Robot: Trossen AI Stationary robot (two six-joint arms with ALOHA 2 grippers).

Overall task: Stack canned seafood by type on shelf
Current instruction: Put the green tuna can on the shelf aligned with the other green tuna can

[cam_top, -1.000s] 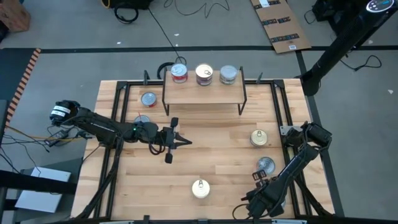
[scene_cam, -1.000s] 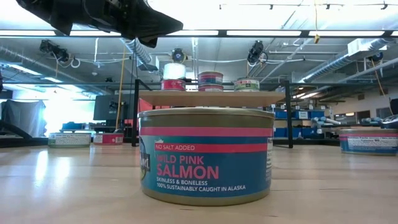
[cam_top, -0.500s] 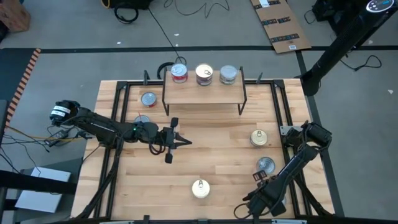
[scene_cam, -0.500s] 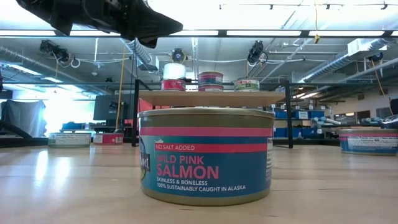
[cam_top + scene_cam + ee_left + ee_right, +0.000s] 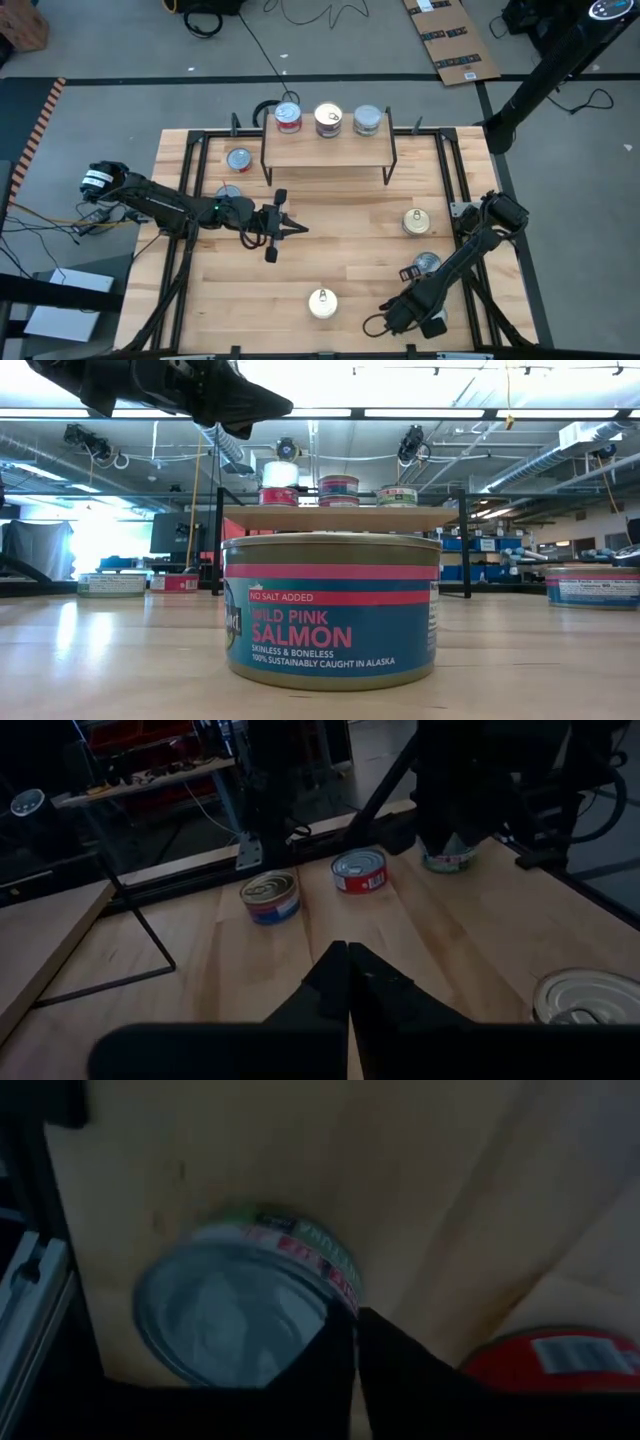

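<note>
The shelf [image 5: 328,152] stands at the table's far edge with three cans on it: a red one [image 5: 288,118], a middle one [image 5: 328,120] and a silver-topped one [image 5: 367,121]. Loose cans rest on their bases on the table: a salmon can [image 5: 322,302] near the front, three at the right [image 5: 416,221] [image 5: 427,264], two at the far left [image 5: 238,159]. My right gripper [image 5: 352,1320] points down, shut, over a silver-topped, green-labelled can [image 5: 250,1310] near the front right, beside a red can [image 5: 560,1360]. My left gripper [image 5: 298,229] hovers shut at mid-table. My right gripper's shut fingertips stand over the near rim of the green-labelled can [image 5: 335,1295], coming from above. The view is blurred, and I cannot tell whether they touch it.
Black metal frame rails [image 5: 190,200] run along the table's left and right sides. The right arm [image 5: 450,275] lies over the front right corner and partly hides the green-labelled can in the high view. Bare boards lie between the shelf and the salmon can.
My right arm has swung along the front edge toward the table's left, and its hand has sunk a little. The left arm and all the cans have kept still.
</note>
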